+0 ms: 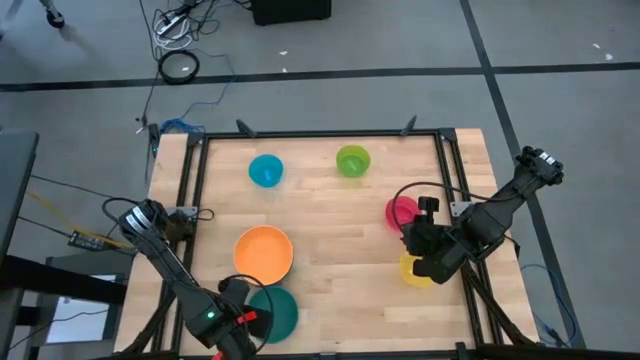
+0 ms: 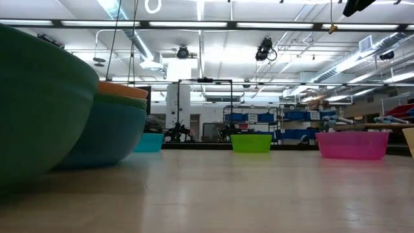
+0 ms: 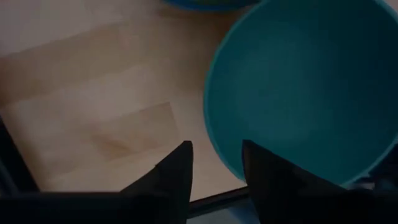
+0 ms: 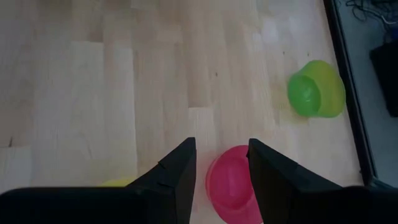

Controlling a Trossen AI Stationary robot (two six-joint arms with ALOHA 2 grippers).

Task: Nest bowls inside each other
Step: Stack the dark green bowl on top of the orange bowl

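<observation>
A large teal bowl point(image 1: 282, 312) point(image 3: 305, 81) rests on its base by the table's near edge. My left gripper point(image 1: 245, 322) point(image 3: 215, 155) points down over the bowl's left rim and is open, one finger above the inside and one outside. Just beyond it stands a stack topped by an orange bowl point(image 1: 264, 252) point(image 2: 119, 90). My right gripper point(image 1: 428, 255) point(image 4: 221, 155) hangs open above the table between a pink-red bowl point(image 1: 400, 211) point(image 4: 230, 183) and a yellow bowl point(image 1: 412, 272). A cyan bowl point(image 1: 266, 170) and a lime green bowl point(image 1: 352, 160) point(image 4: 316, 88) stand farther back.
A black frame point(image 1: 320, 134) runs around the wooden tabletop point(image 1: 330, 280). Bare wood lies in the middle between the orange stack and the pink-red bowl. Cables and a dark box lie on the floor beyond the far edge.
</observation>
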